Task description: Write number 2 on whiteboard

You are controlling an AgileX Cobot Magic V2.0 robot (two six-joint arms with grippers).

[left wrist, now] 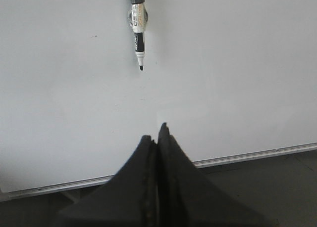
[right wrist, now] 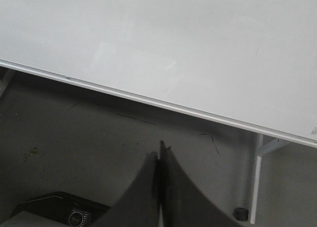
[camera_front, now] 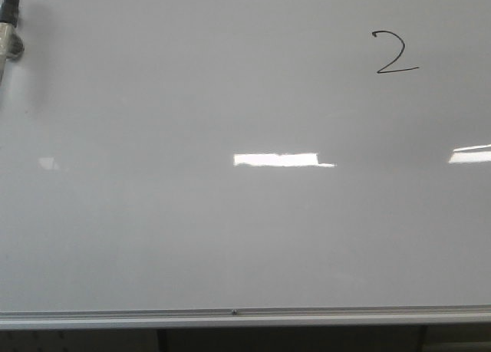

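Note:
A thin black number 2 stands on the whiteboard at the upper right of the front view. A marker with a white barrel and bare black tip rests against the board; the front view shows it at the top left corner. My left gripper is shut and empty, held back from the board below the marker's tip. My right gripper is shut too, with nothing in it, hanging over grey floor below the board's silver rail. Neither gripper shows in the front view.
The board's silver bottom rail runs along the front view's lower edge. Bright light reflections lie on the glossy surface. A white stand leg and a dark device sit on the floor near my right gripper.

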